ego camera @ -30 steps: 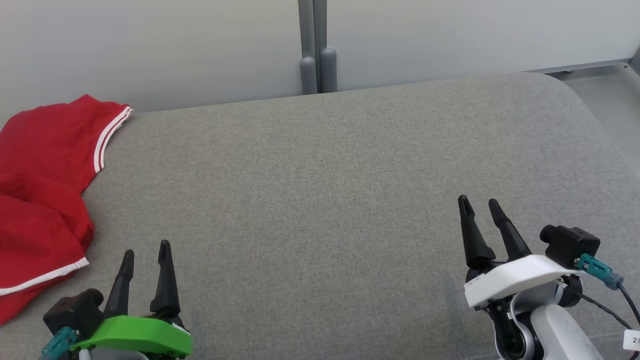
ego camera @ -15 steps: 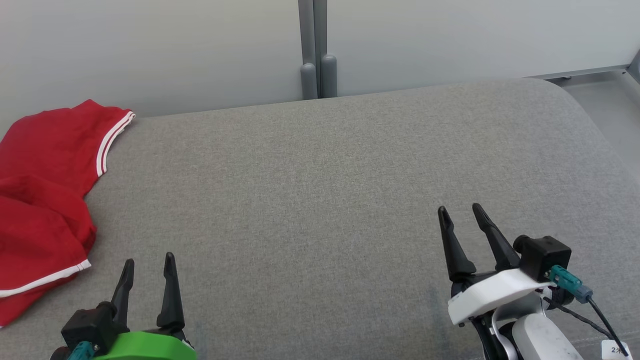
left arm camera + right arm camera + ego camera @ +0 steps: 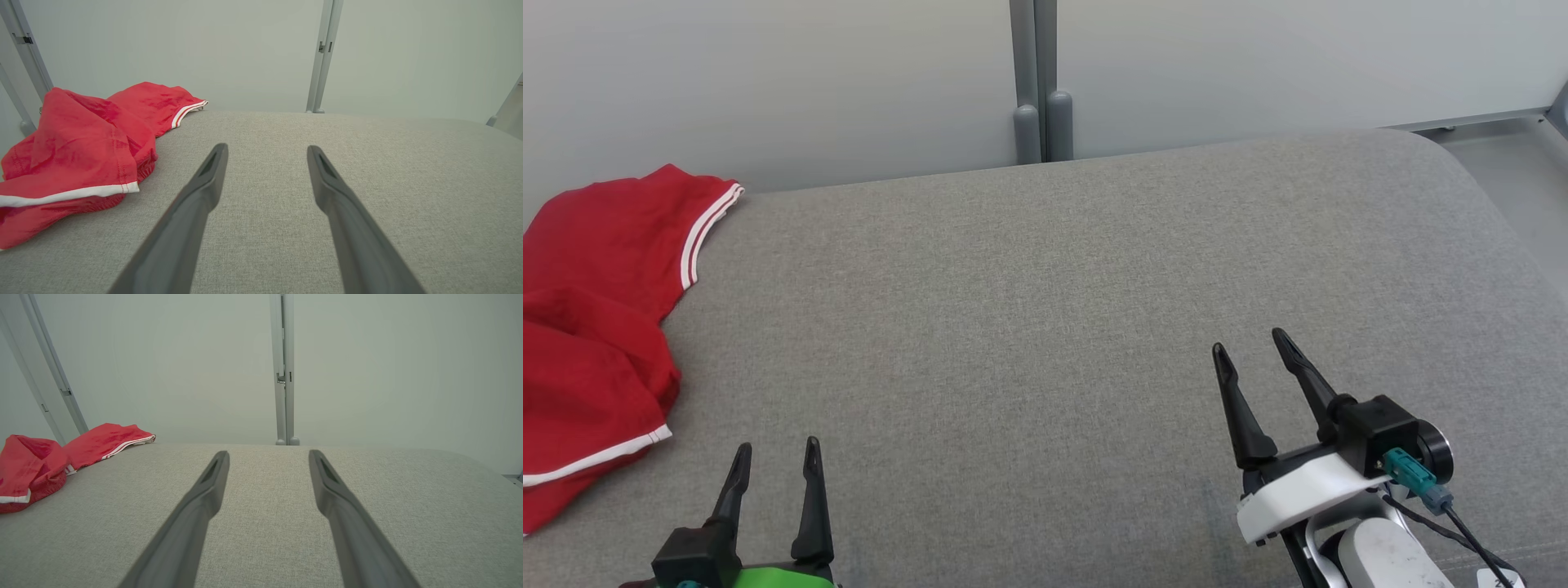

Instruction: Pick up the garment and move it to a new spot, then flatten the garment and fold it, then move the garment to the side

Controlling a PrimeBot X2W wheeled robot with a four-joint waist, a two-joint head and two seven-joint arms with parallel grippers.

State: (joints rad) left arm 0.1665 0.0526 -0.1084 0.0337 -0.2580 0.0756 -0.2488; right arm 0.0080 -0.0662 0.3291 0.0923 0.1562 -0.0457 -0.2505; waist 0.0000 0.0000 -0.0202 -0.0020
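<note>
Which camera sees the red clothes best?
The left wrist view: the red garment is big and close, folds and white stripes clear. The head view crops it at the left edge; the right wrist view shows it small.

Count, present state | red garment ×1, at the bench's left edge | grey padded bench ×1 | grippers ×2: left gripper, right gripper | dark fingers ×4, two per gripper | head view: grey posts ×2, side by side at the bench's far edge
</note>
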